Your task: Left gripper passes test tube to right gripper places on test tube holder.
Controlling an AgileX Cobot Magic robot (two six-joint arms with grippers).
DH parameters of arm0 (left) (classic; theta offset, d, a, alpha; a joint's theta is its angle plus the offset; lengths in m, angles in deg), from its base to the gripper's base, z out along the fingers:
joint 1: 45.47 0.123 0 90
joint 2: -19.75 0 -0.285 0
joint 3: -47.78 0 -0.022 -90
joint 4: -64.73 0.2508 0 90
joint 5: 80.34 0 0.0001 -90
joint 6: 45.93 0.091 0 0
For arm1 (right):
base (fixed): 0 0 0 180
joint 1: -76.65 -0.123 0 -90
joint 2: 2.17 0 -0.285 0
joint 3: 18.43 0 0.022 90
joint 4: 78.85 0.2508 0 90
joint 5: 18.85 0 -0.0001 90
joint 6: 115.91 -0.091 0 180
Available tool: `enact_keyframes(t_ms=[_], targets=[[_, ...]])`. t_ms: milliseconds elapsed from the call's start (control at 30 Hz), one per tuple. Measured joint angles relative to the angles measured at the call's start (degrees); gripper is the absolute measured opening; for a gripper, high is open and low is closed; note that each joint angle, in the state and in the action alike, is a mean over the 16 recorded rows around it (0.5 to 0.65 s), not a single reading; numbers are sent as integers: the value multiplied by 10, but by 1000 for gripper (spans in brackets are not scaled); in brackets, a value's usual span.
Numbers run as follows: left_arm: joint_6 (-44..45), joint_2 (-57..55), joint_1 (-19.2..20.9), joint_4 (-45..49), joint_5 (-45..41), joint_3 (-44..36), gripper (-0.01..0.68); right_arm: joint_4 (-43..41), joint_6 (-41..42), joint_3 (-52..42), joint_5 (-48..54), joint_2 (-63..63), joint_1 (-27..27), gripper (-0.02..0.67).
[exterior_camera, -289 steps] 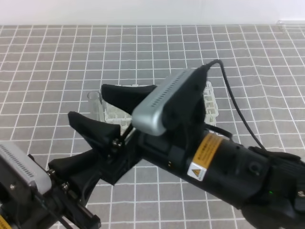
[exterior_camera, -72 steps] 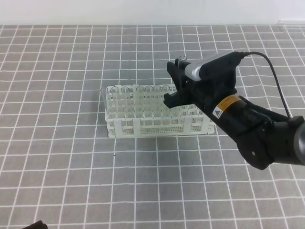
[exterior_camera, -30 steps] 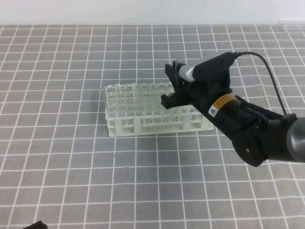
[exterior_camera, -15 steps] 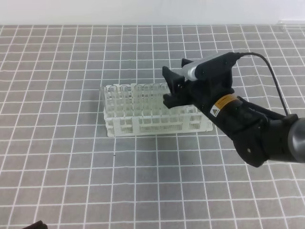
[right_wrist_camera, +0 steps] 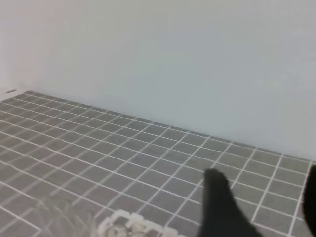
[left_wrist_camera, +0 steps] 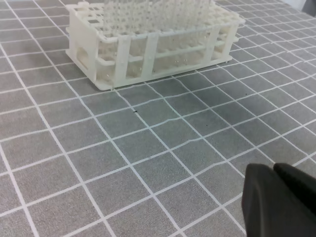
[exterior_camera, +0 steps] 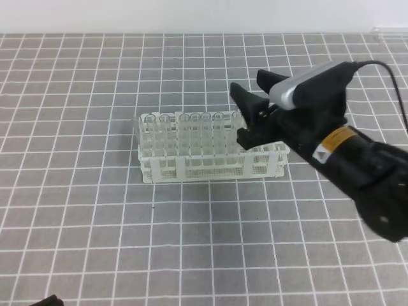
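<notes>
Since a moment ago the right gripper (exterior_camera: 254, 102) has drawn back to the right and spread wide, its fingers (right_wrist_camera: 220, 203) holding nothing. Left of those fingers, the test tube (exterior_camera: 238, 132) stands upright, mouth up, in the holder (exterior_camera: 191, 167). Left gripper (left_wrist_camera: 274, 174) is closed, empty, well short of it.

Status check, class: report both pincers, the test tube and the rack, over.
Right pincer open, empty, above rack's right end. Left pincer shut, empty, low. Tubes upright in test tube holder; delivered one indistinguishable. Nothing in the way.
</notes>
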Motion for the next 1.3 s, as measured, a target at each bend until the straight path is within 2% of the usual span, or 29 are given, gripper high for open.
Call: enact_keyframes(t_ms=[300, 467, 833, 1067, 1300], targets=[[0, -1, 0, 0, -3, 2, -1, -38, -55, -82, 71, 194, 0, 91], [1, -2, 0, -1, -4, 3, -1, -48, -85, -147, 97, 307, 0, 9], [0, -3, 0, 0, -1, 1, -1, -21, -112, -278, 133, 437, 0, -12], [0, -2, 0, 0, 0, 0, -1, 34, -62, -344, 153, 488, 19, -13], [0, -2, 0, 0, -1, 0, -1, 72, -5, -398, 218, 591, 70, -13]])
